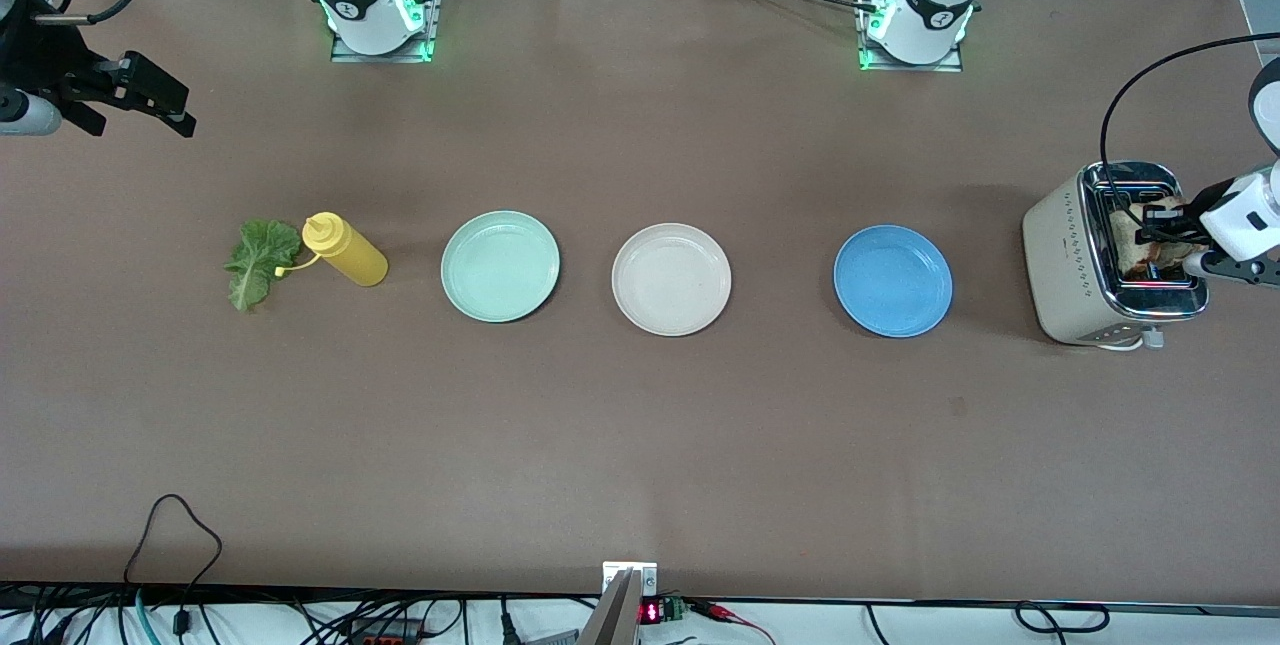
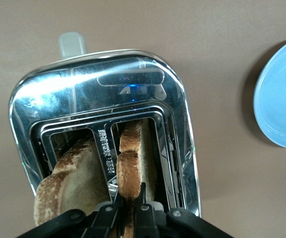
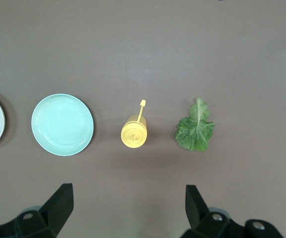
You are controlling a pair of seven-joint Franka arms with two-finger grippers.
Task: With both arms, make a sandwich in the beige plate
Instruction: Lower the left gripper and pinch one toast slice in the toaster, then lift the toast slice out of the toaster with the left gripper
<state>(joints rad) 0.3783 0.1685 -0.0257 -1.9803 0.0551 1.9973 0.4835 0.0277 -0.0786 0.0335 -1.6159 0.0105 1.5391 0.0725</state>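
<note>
Two slices of light brown bread stand in the slots of a beige toaster (image 1: 1070,265) at the left arm's end of the table. My left gripper (image 2: 130,191) is over the toaster (image 2: 108,84), shut on the top edge of one bread slice (image 2: 132,158); the other slice (image 2: 76,173) stands in the slot beside it. The beige plate (image 1: 671,278) lies bare mid-table. The lettuce leaf (image 1: 258,263) lies flat toward the right arm's end. My right gripper (image 1: 150,95) hangs open high above that end, holding nothing; its wrist view looks down on the lettuce (image 3: 195,130).
A yellow squeeze bottle (image 1: 345,249) lies beside the lettuce. A mint-green plate (image 1: 500,265) sits between the bottle and the beige plate. A blue plate (image 1: 893,280) sits between the beige plate and the toaster.
</note>
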